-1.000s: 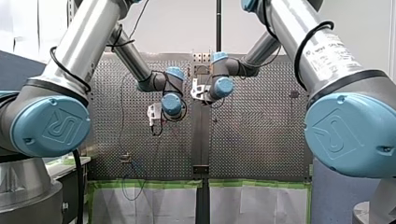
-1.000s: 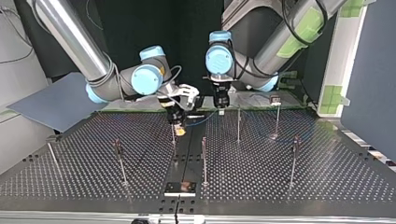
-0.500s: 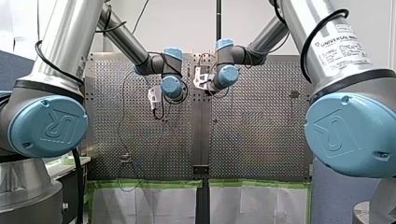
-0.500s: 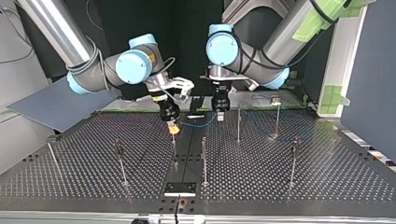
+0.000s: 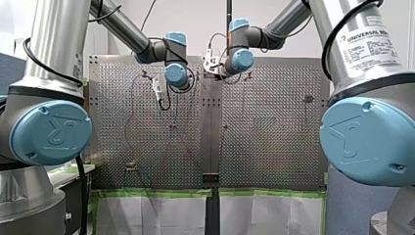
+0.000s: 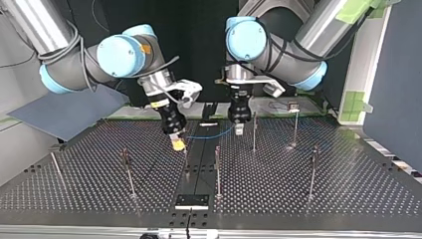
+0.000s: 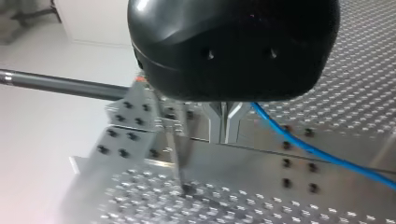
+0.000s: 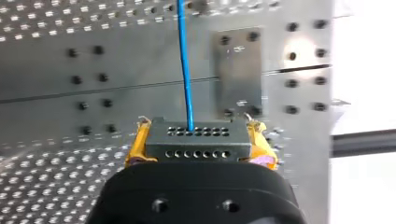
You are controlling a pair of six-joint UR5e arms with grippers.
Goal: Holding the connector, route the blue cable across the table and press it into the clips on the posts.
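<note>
Your right tool (image 6: 176,144) clamped connector (image 8: 196,142); your left tool (image 7: 226,135), narrow, pinched blue cable (image 6: 211,134), span hanging above surface (image 6: 308,209) centre toward arm-side edge. Risk: post (image 6: 186,162) stood just beside left tool; low pass could strike it and tear cable out.

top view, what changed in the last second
My right gripper, holding the connector, came toward this camera and to the view's left; my left gripper came nearer too, less far. The blue cable still runs between them; the posts stand unmoved.
</note>
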